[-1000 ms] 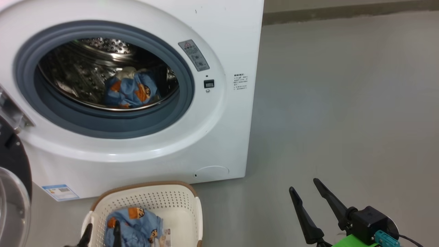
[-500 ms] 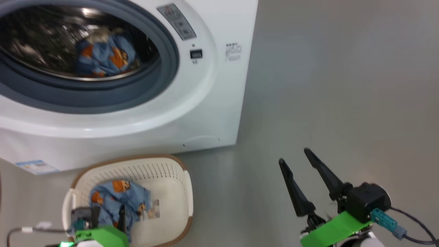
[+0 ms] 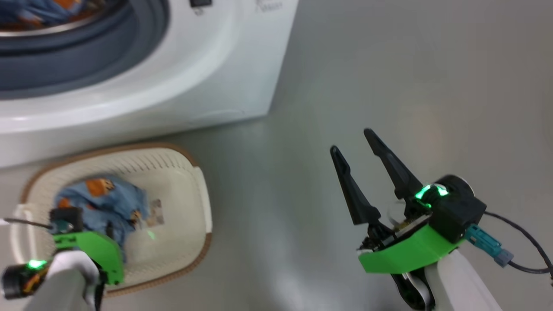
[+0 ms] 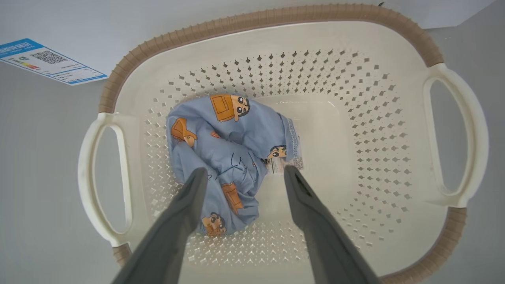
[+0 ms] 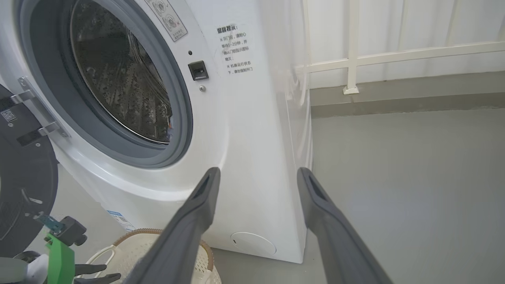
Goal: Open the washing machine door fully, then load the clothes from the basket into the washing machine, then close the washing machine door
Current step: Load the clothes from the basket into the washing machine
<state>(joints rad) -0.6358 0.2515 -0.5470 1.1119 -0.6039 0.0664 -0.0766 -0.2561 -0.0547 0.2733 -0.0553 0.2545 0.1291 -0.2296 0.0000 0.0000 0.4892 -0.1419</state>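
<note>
Left fingers (image 4: 177, 221) spread wide, pointing down into small cream-white perforated plastic basket (image 4: 375, 118) with brown woven-look rim, nothing pinched. Light blue clothes (image 4: 232, 134) with orange-brown cartoon prints lie bunched on basket bottom, just ahead of and between the fingertips, mostly toward the finger at that view's left; contact with fabric can't tell. Product sticker (image 4: 276, 163) peeks out just beside the other fingertip. Blue energy label (image 4: 47, 61) on white panel beyond basket's far rim. Right fingers (image 5: 193, 217) spread too, empty, over grey floor (image 5: 414, 177), well apart from basket. Big white front-load washing machine (image 5: 256, 138) ahead of right fingers, grey gasket and steel drum exposed; round black-ringed door (image 5: 23, 185) swung out at that view's far left. Head view: blue fabric (image 3: 34, 11) in drum, blurred
</note>
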